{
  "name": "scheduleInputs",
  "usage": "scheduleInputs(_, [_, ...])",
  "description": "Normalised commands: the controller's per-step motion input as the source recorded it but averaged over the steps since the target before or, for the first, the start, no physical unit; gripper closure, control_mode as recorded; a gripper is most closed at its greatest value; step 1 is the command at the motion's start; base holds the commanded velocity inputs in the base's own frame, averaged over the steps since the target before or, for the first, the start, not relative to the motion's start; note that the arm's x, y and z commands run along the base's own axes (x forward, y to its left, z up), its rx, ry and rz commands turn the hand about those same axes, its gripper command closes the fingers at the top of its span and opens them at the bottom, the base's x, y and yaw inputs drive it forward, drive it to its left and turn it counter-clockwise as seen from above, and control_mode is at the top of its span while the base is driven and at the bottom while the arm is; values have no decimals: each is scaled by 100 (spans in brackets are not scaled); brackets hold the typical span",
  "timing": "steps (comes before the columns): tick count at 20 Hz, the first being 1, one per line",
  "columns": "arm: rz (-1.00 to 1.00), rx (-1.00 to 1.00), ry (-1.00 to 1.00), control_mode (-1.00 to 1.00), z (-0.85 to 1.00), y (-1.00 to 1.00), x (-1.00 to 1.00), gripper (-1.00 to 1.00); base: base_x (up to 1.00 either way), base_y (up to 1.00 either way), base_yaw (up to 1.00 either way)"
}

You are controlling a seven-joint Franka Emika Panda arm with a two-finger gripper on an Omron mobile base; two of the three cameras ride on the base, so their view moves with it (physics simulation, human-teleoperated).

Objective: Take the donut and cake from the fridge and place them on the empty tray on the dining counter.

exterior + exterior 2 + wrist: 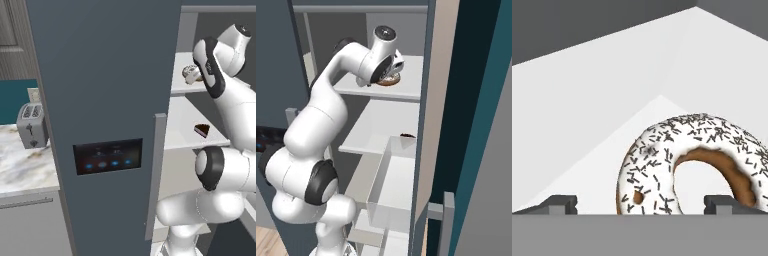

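Note:
The fridge point(105, 75) stands open, its pale shelves showing past the door edge. On the upper shelf point(406, 90) lies the donut point(687, 165), white-iced with dark sprinkles, also seen as donut point(190, 74) and donut point(388, 80). My gripper point(643, 206) is open right at it, one fingertip on each side of the ring's near part, with no grip. The arm's hand point(381, 62) hangs just over the donut. One shelf lower sits the cake point(201, 130), a dark wedge, small in the right base view as cake point(406, 135). The tray and dining counter are out of view.
The fridge door with its lit panel point(107, 156) and grey handle point(156, 175) stands left of the arm. A toaster point(31, 125) sits on a marble counter point(20, 165) further left. A pale drawer bin point(393, 185) juts out below the shelves.

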Motion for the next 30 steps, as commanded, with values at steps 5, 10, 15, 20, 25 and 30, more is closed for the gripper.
scheduleInputs(5, [2,0,9,-100,-43,0,38,-100,0,0,0])
scheduleInputs(10, [7,0,31,-100,-62,0,35,100,0,0,0])
scheduleInputs(15, [3,0,6,-100,-10,0,3,100,0,0,0])
scheduleInputs(20, [3,-3,-34,-100,-36,6,-55,100,0,0,0])
scheduleInputs(25, [3,-10,-75,-100,-75,34,-100,100,0,0,0])
scheduleInputs(30, [0,-6,-35,-100,13,55,-95,100,0,0,0])
